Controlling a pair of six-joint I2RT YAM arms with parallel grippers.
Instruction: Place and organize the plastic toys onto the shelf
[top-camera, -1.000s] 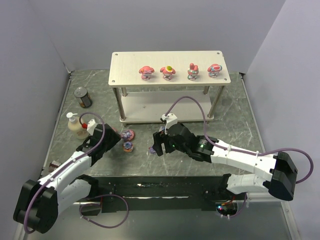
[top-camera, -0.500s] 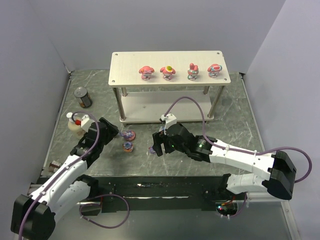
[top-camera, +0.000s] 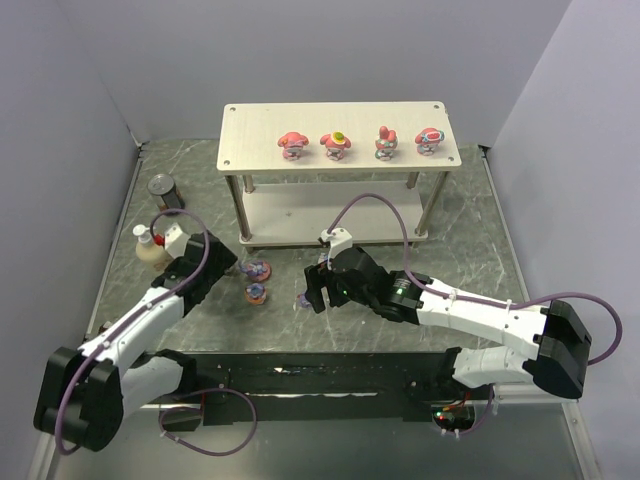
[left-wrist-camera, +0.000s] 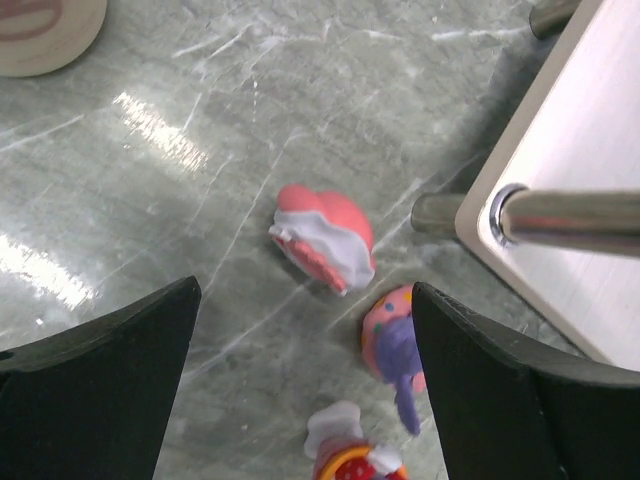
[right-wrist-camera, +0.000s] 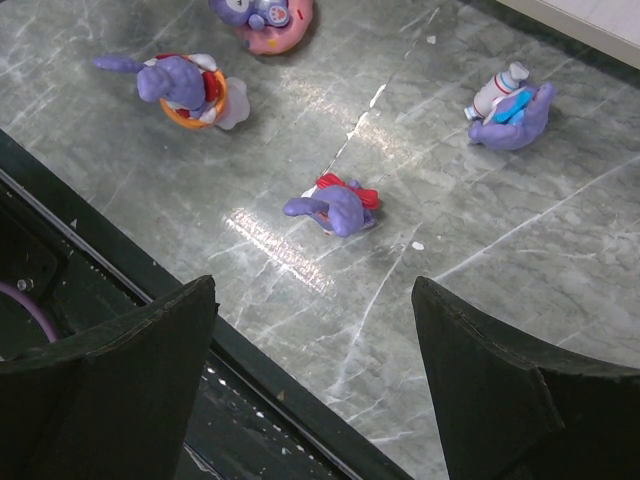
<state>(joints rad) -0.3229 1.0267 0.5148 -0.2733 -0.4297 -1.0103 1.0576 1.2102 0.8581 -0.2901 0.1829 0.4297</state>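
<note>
One can (top-camera: 166, 190), one bottle (top-camera: 148, 250) near toys (top-camera: 258, 269)

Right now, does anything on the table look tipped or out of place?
Yes. At least two toys lie toppled on the table: a pink hooded toy by a leg of the shelf, and a purple toy with a red bow. Nothing looks spilled or damaged.

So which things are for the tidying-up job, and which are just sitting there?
For the job:
the four pink toys already on top of the shelf
the loose toys on the table

Just lying about:
the dark can
the pump bottle
</note>
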